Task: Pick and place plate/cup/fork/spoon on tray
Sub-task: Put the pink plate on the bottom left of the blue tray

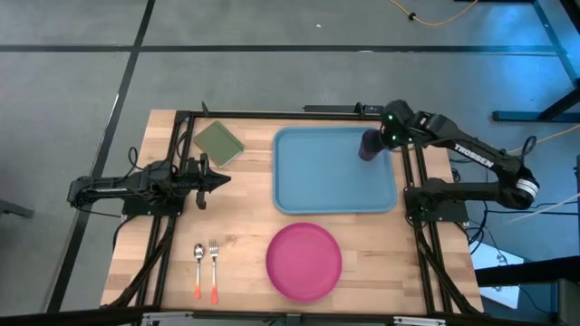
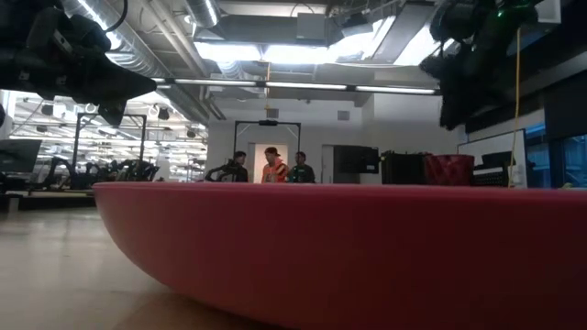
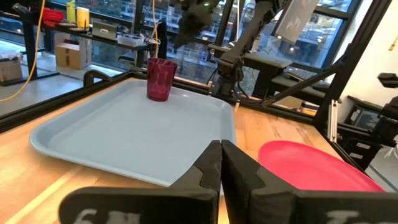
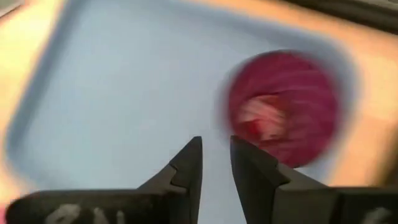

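The dark magenta cup (image 1: 369, 145) stands upright on its base in the far right corner of the light blue tray (image 1: 326, 181); it also shows in the left wrist view (image 3: 160, 79). My right gripper (image 4: 216, 152) hovers above the tray just beside the cup (image 4: 283, 109), its fingers a narrow gap apart and empty. My left gripper (image 3: 221, 149) is shut and empty, left of the tray (image 3: 124, 134). The pink plate (image 1: 304, 261) lies flat near the front edge. The spoon (image 1: 198, 260) and fork (image 1: 214, 260) lie side by side at the front left.
An olive-green square pad (image 1: 218, 142) lies at the far left of the table. Black frame rails (image 1: 172, 226) run along both sides of the table. In the low view the plate (image 2: 348, 247) fills the foreground, and people stand far back in the room.
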Motion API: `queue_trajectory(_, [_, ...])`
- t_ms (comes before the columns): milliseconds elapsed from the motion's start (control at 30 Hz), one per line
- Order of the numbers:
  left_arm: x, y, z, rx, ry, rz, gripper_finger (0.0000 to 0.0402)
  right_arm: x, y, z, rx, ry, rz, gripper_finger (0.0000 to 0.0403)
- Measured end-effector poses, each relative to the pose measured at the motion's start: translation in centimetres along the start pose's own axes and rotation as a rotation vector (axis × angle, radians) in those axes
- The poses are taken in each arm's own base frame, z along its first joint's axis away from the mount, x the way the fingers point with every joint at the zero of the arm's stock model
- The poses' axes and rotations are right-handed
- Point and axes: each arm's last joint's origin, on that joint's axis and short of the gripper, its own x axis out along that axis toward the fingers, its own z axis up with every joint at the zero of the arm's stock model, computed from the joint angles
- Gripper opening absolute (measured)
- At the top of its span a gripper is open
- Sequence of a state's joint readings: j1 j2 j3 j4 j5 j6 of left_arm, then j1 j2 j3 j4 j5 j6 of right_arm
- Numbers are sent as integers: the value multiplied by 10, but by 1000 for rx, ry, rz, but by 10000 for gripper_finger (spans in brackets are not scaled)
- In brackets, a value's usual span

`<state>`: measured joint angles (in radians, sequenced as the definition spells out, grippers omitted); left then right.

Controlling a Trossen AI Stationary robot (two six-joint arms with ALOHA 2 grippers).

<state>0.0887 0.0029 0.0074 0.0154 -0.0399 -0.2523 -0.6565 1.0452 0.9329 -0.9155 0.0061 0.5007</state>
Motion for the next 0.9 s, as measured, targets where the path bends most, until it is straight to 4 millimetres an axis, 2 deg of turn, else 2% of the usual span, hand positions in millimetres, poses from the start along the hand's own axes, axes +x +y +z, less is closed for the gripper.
queue_trajectory(200, [0, 0, 0, 0, 0, 0, 0, -7, 26, -17, -164, 81, 206, 87])
queue_trajectory(500, [0, 0, 0, 0, 0, 0, 0, -14, 60, -51, -373, 163, 338, 87])
queue_trajectory(733, [0, 0, 0, 0, 0, 0, 0, -4, 83, -80, -347, 196, 449, 87])
queue_trajectory(900, [0, 0, 0, 0, -1, 1, 0, 13, 87, -112, -253, 292, 450, 87])
